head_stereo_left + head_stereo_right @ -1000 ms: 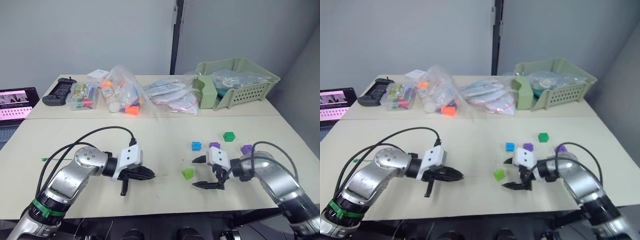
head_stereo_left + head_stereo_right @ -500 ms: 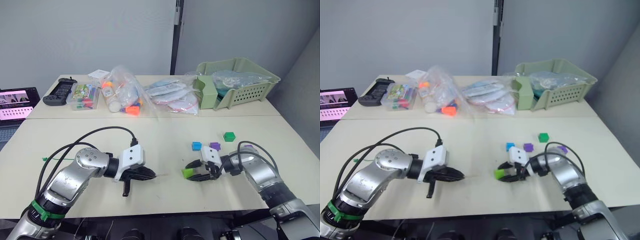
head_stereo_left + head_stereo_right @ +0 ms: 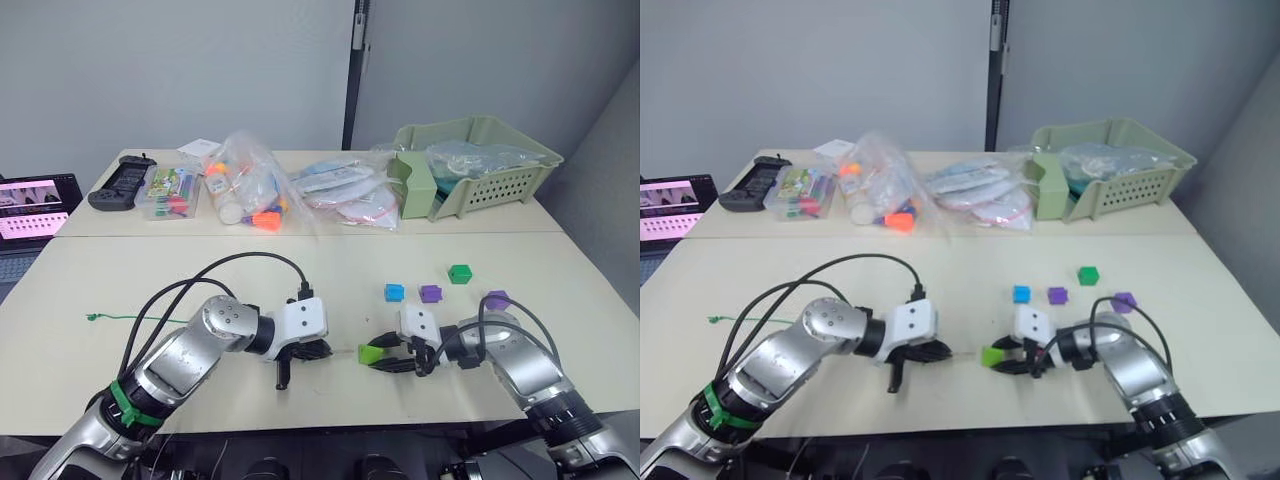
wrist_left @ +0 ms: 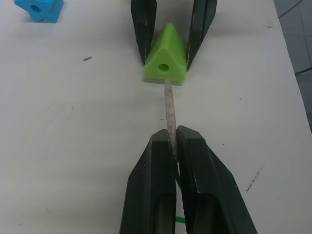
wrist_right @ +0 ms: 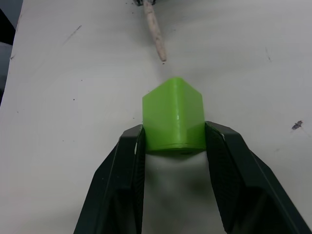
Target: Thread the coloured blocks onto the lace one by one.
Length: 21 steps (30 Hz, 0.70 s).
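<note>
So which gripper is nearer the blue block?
Right. The right gripper sits just in front of the blue block, holding the lime block; the left gripper is farther left, pinching the lace tip.

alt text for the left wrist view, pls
The left gripper, shut on the lace's pale tip, aims it just short of the hole in a lime green block held between the right gripper's fingers. A blue block lies on the table nearby.

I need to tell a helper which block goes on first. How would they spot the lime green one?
On the near table, look between the two arms. The lime green block sits in the right pincer; the blue, purple and dark green blocks lie loose farther back.
</note>
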Tool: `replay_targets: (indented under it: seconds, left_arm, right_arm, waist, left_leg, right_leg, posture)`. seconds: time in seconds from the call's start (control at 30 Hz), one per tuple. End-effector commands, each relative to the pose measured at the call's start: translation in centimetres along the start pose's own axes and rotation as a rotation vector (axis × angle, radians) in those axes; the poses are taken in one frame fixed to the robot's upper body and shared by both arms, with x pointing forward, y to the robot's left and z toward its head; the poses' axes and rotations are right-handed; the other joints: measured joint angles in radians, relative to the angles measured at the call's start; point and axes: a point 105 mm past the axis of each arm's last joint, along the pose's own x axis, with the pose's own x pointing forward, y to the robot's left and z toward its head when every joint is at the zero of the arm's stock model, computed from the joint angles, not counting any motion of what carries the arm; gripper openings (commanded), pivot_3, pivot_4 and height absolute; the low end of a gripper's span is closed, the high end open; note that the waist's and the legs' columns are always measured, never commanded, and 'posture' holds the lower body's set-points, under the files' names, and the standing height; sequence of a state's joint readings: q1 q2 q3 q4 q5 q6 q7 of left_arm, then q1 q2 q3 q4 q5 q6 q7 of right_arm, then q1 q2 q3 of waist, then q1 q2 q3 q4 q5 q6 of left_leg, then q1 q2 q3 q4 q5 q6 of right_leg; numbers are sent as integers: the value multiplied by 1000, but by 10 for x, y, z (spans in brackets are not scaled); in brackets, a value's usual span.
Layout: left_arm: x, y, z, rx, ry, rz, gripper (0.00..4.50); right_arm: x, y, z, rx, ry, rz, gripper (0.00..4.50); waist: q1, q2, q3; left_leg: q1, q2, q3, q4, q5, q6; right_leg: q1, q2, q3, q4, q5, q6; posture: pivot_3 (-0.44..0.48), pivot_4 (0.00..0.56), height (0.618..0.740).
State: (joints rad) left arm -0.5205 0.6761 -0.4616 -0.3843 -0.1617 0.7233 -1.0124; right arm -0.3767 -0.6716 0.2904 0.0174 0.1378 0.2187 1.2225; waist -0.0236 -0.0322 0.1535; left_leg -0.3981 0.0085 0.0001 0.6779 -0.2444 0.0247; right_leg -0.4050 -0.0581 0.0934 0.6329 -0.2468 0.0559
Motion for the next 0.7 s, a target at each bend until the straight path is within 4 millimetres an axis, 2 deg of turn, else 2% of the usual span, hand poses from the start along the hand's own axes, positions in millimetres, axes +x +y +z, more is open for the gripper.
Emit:
replay_targets:
  seconds: [0.03,0.5,0.7]
  left_arm:
    - [0,2,8,36,0,6,0]
    - [8,3,9,33,46,-6,0]
    - [16,5,12,31,49,-6,0]
  right_arm:
    - [2,3,-9,-5,68,4,1297]
    - [8,7,3,-51,105,10,1297]
    - [10,4,8,-58,108,-6,1297]
  waist:
    - [1,0,0]
    - [1,0,0]
    - [1,0,0]
  left_leg:
    - [0,0,0,0,0,0]
    - [0,-2,0,0,0,0]
    - [0,-2,0,1,0,0]
  right_leg:
    - [0,0,0,0,0,0]
    - [0,1,0,0,0,0]
    - [1,1,0,0,0,0]
  posture:
    - [0,150,740]
    - [0,150,740]
    - [0,150,740]
